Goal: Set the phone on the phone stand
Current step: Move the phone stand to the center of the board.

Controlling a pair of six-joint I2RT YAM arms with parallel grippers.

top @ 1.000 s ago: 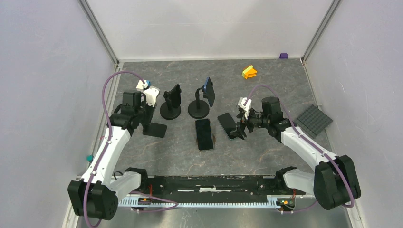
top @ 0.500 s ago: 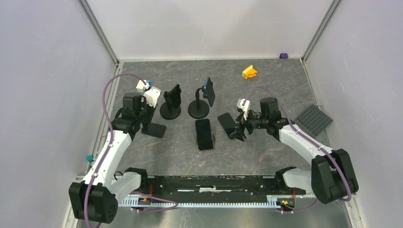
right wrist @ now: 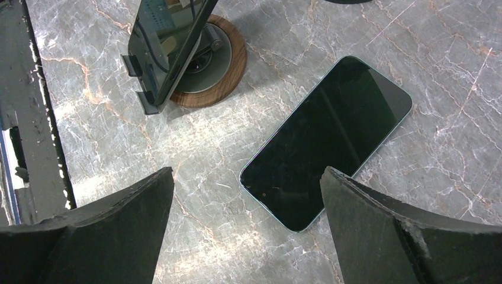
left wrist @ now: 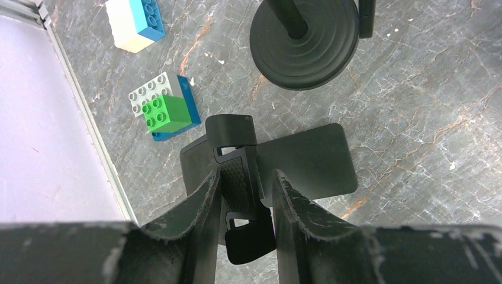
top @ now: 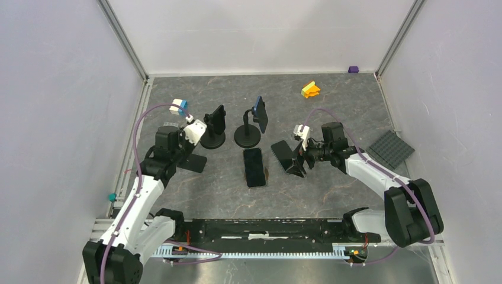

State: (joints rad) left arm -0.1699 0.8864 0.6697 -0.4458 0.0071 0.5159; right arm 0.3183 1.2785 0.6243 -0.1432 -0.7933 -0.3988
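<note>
A dark phone lies flat on the marbled table. My right gripper hovers just over its near end, jaws wide open and empty. My left gripper is shut on the upright holder of a black phone stand with a flat square base at the left. A second phone leans on a wooden-based stand. A blue phone sits on a round black stand.
Another round-based black stand is just beyond the left gripper. Toy bricks lie beside the square base, with a white-blue one farther off. Yellow bricks and a grey baseplate lie right. The left rail is close.
My left gripper has swung right and tilted, still closed on the stand. My right gripper has crept slightly left over the flat phone.
</note>
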